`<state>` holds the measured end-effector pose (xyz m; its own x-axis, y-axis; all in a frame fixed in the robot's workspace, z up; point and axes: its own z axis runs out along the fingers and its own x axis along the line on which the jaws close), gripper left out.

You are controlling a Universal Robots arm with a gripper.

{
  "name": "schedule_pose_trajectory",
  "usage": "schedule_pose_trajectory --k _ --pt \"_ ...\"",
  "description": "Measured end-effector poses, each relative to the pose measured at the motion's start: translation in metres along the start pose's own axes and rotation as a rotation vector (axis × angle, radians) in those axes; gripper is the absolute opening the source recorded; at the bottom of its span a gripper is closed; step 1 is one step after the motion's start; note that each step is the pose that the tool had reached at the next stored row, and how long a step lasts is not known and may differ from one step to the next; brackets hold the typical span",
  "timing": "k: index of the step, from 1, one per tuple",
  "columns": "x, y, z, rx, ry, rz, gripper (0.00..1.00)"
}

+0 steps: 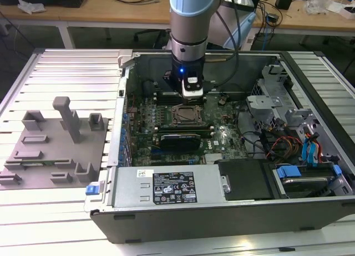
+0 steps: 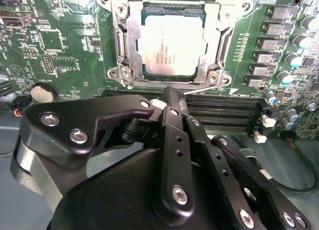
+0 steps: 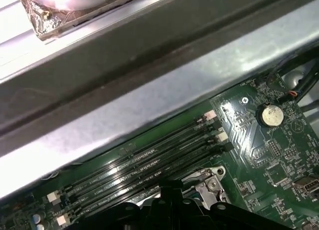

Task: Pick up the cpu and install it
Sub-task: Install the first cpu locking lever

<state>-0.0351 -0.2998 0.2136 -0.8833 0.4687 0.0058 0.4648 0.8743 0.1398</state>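
Cpu (image 2: pixel 172 43) in socket frame (image 2: pixel 124 36), just beyond tool (image 2: pixel 171 94).

my gripper (image 2: pixel 169 98) is matte black with silver screw heads. the cpu (image 2: pixel 172 43) has a silver-white top and a dark rim, inside a silvery socket frame (image 2: pixel 130 41). the motherboard (image 2: pixel 60 46) is green, and the fixture plate (image 1: pixel 55 148) is plain grey.

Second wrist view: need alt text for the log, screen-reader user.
A silver-topped cpu lies inside the metal socket frame on a green motherboard. The black end effector looms in the foreground, its tip over the memory slots just beside the frame and apart from the cpu.
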Motion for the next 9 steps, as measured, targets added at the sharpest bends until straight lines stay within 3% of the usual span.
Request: schedule_pose_trajectory --k 9 --pt "0.0031 0.0064 0.0018 0.0002 -0.0009 0.005 0.11"
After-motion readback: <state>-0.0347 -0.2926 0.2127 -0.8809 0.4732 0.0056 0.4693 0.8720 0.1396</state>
